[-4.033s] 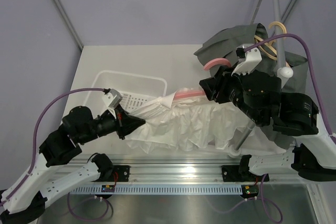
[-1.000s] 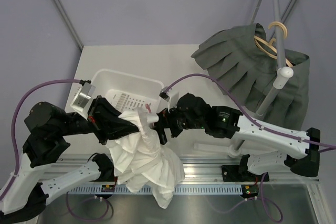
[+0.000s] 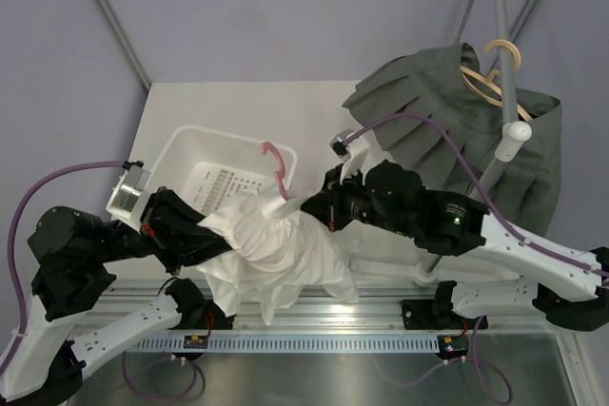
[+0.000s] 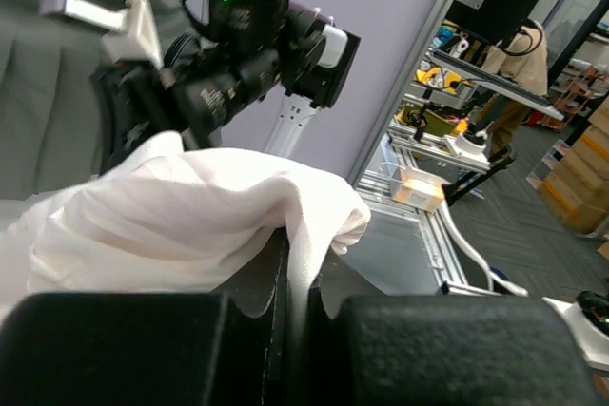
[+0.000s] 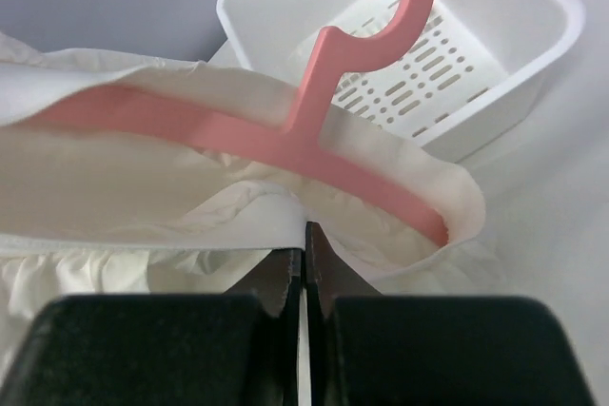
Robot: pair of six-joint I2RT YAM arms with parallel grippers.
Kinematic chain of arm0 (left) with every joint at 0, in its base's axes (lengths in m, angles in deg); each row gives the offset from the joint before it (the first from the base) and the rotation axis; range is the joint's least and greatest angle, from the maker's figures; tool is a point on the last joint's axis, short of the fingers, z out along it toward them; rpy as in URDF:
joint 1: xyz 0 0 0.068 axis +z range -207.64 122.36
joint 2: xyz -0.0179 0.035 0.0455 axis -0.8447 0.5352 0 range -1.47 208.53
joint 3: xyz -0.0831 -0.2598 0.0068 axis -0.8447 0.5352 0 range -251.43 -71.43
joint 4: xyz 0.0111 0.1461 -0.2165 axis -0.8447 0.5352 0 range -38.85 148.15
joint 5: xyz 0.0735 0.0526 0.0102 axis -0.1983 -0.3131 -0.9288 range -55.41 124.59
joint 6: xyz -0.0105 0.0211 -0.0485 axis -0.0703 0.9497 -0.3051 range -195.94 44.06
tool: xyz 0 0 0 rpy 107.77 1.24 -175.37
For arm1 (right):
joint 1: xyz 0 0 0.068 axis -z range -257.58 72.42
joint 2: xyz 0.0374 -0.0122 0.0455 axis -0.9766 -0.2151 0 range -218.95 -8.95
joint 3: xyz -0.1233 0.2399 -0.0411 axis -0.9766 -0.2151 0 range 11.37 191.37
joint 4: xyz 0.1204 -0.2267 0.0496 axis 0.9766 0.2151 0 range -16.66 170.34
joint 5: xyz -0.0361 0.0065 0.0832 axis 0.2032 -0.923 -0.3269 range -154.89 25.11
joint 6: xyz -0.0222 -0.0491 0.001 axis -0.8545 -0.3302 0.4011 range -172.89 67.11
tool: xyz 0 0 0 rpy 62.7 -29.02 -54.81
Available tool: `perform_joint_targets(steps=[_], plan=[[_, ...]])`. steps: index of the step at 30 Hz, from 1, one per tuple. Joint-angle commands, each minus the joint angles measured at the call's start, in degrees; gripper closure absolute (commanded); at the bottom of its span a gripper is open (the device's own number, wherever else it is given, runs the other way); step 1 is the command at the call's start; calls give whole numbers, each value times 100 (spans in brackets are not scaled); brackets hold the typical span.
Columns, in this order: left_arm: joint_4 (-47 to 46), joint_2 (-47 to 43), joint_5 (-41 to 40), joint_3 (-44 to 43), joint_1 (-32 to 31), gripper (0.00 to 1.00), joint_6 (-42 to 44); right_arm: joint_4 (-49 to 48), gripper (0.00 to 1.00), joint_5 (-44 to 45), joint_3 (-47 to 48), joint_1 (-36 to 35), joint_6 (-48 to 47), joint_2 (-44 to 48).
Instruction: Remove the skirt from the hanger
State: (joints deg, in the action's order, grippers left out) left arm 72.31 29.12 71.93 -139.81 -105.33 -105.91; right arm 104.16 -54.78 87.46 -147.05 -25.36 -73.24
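While the left pincer (image 4: 297, 278) keeps its pinch on the near bunch of the white skirt (image 3: 281, 254), the right side is what changed. A second ago the right pincer (image 5: 304, 263) stood spread beside the cloth. Now it's pressed together on a waistband fold just under the pink hanger (image 5: 276, 145) bar. The bundle droops less far over the near edge; it's slung between both pincers above the surface (image 3: 238, 102).

The waistband still wraps the bar, with the hook poking up toward the white basket (image 3: 238, 137), so the skirt isn't off yet. My read: two grips allow a spread-and-strip, but nothing holds the hanger, so it may ride along. The grey skirt (image 3: 428, 111) at the back is untouched.
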Motion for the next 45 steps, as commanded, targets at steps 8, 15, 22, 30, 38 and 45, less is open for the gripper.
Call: perform_joint_targets(steps=[8,15,22,30,38,45], plan=[[-385,-238,71,1035,-48,17,-122,600,100,370,477,65,-380,233],[-298,-343,-25,1774,-48,1,-333,652,100,132,187,-57,-485,101],[-307,-194,-130,2180,-48,1,-851,486,100,184,-121,-251,-336,22],[386,246,-490,2075,-48,22,-826,459,100,492,204,-497,-239,-101],[1240,351,-1000,2136,-48,77,-448,345,100,650,406,-760,-222,-215],[1531,212,-1729,1917,-48,100,-97,975,59,878,652,-849,-2,-128]])
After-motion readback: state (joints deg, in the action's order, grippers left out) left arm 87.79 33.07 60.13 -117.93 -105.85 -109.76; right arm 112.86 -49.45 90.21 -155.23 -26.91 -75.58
